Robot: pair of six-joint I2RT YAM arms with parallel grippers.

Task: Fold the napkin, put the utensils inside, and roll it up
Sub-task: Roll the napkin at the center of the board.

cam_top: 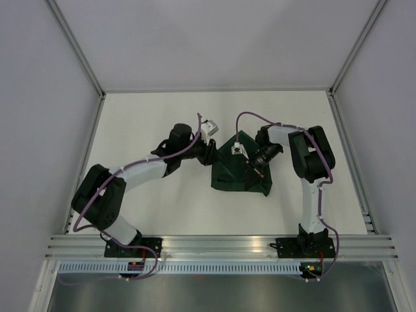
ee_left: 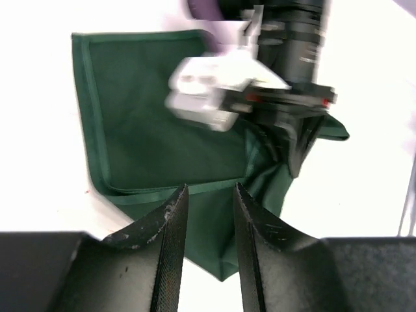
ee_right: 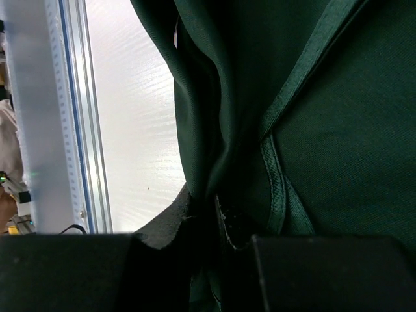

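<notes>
Napkin [cam_top: 229, 177]: dark green, partly folded, mid-bench [cam_top: 149, 123], bare surface all round its hemmed edges. Right gripper [ee_right: 211, 203]: angled down from the right, clamped on a raised fold. Left gripper [ee_left: 209, 195]: raised above the napkin's left edge, jaws slightly apart, empty.

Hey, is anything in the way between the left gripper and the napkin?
Nothing visible. The left gripper has its jaws open above the edge of the napkin; the right gripper pinches a fold farther along.
</notes>
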